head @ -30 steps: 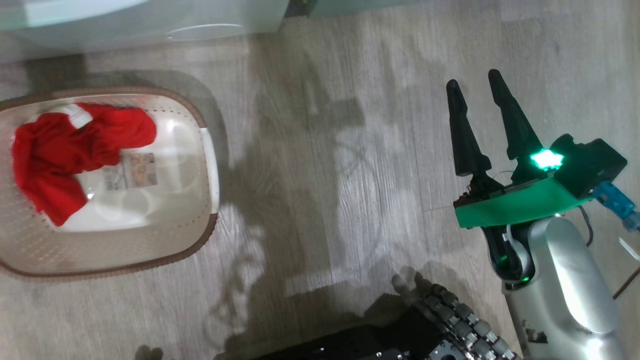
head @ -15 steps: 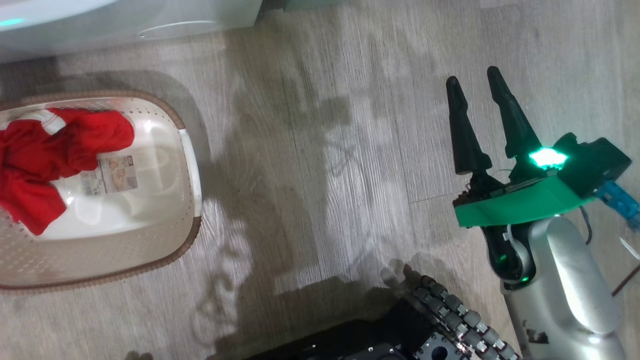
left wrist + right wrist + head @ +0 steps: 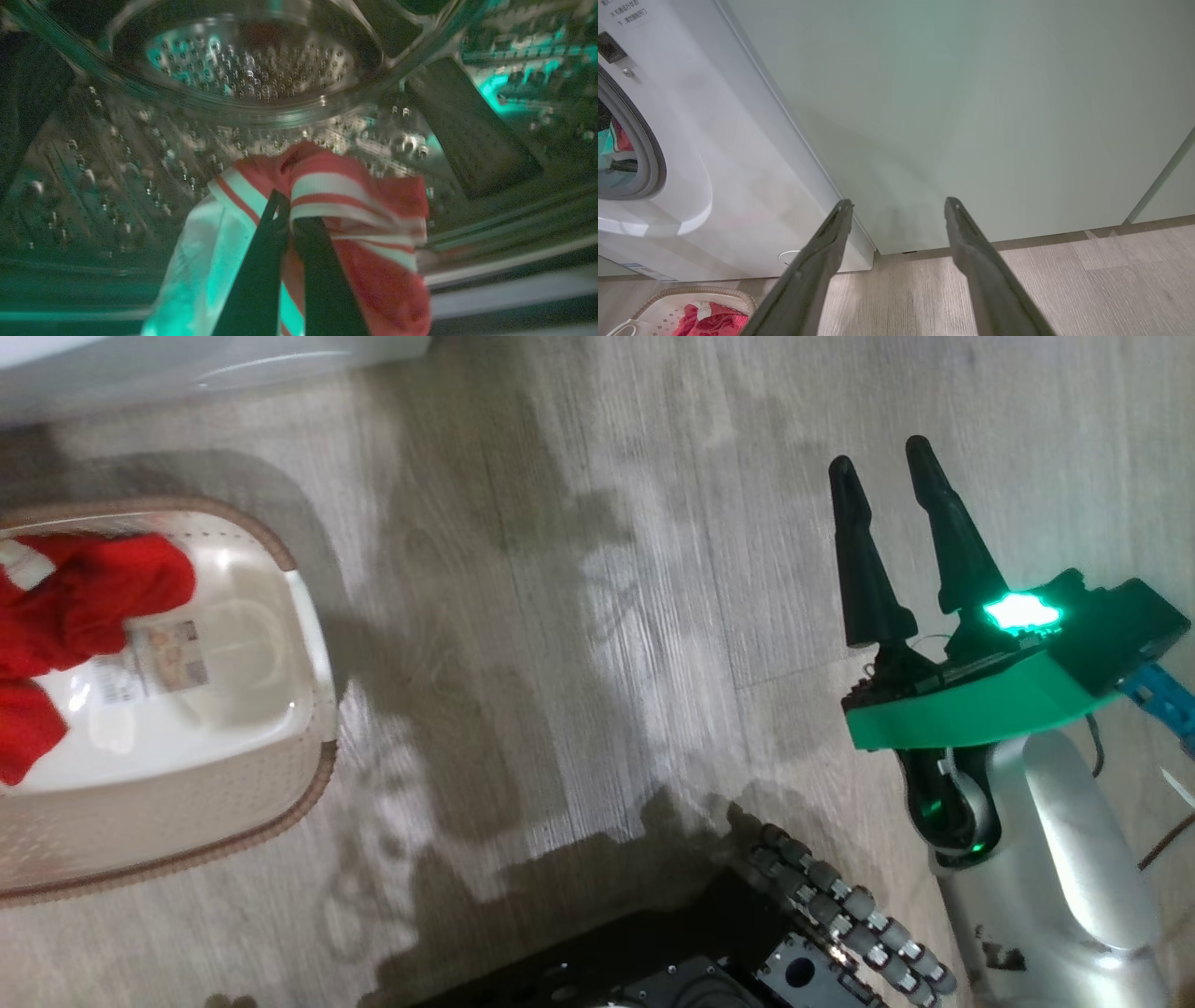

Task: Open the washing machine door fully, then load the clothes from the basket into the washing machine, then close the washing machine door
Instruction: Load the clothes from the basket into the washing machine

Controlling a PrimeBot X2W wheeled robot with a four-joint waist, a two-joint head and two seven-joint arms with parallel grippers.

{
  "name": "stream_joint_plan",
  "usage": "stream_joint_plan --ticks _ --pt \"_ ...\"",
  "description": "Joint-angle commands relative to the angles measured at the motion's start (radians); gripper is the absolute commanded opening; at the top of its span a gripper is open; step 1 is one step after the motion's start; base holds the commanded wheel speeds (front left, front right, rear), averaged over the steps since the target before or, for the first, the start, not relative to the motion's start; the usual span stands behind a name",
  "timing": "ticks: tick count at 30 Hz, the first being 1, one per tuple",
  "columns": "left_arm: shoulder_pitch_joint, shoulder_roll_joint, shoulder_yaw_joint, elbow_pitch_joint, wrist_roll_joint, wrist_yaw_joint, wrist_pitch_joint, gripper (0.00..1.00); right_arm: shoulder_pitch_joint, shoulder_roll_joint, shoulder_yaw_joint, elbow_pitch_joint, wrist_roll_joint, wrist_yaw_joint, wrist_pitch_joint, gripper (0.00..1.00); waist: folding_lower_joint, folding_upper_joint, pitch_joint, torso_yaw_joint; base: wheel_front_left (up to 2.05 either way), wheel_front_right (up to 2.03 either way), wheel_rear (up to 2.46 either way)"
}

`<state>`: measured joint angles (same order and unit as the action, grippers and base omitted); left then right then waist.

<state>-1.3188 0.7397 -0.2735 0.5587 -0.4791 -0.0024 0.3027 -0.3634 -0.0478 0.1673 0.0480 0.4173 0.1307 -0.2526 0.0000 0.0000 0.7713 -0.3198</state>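
Reaching into drum [image 3: 252, 60], left gripper [image 3: 286, 210]: fingers pressed together, tips against red-and-white garment [image 3: 373, 261], frame centre; grip unclear.
Right gripper [image 3: 879, 457]: fingers spread, right of frame, over floor [image 3: 597, 569].
Basket [image 3: 187, 807]: left edge of frame, red clothes [image 3: 84, 597] inside.

The right gripper [image 3: 880, 457] hangs low at the robot's right side, its two long dark fingers spread wide apart, empty and pointing forward. Behind them sit a green wrist plate [image 3: 971, 714] with a lit green lamp [image 3: 1018, 611], then the silver forearm [image 3: 1064, 859] sloping back toward the body. The left gripper [image 3: 288, 212] has its fingers pressed together, with the clothes [image 3: 387, 261] bunched over their tips; whether the cloth is pinched is unclear.
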Motion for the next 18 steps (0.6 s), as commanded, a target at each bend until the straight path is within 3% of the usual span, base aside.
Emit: stream_joint_plan --ticks 1,8,17,18 --pt "-0.046 0.062 0.038 -0.022 0.020 0.008 -0.047 0.00 0.016 -0.002 0.022 -0.034 0.011 0.000 -0.009 1.00 0.0000 0.0000 0.017 -0.018 0.00 0.00 0.00" --pt "-0.106 0.068 0.050 0.040 0.048 -0.007 -0.250 0.00 0.025 -0.002 0.028 -0.053 0.027 0.000 -0.009 1.00 0.0000 0.0000 0.063 -0.051 0.00 0.00 0.00" --pt "-0.126 0.047 0.053 0.183 0.022 -0.048 -0.345 0.00 0.027 -0.002 0.032 -0.058 0.031 0.000 -0.009 1.00 0.0000 0.0000 0.083 -0.051 0.00 0.00 0.00" --pt "-0.133 0.041 0.053 0.194 0.017 -0.051 -0.349 0.34 0.025 -0.002 0.032 -0.058 0.030 0.000 -0.009 1.00 0.0000 0.0000 0.082 -0.049 0.00 0.00 0.00"
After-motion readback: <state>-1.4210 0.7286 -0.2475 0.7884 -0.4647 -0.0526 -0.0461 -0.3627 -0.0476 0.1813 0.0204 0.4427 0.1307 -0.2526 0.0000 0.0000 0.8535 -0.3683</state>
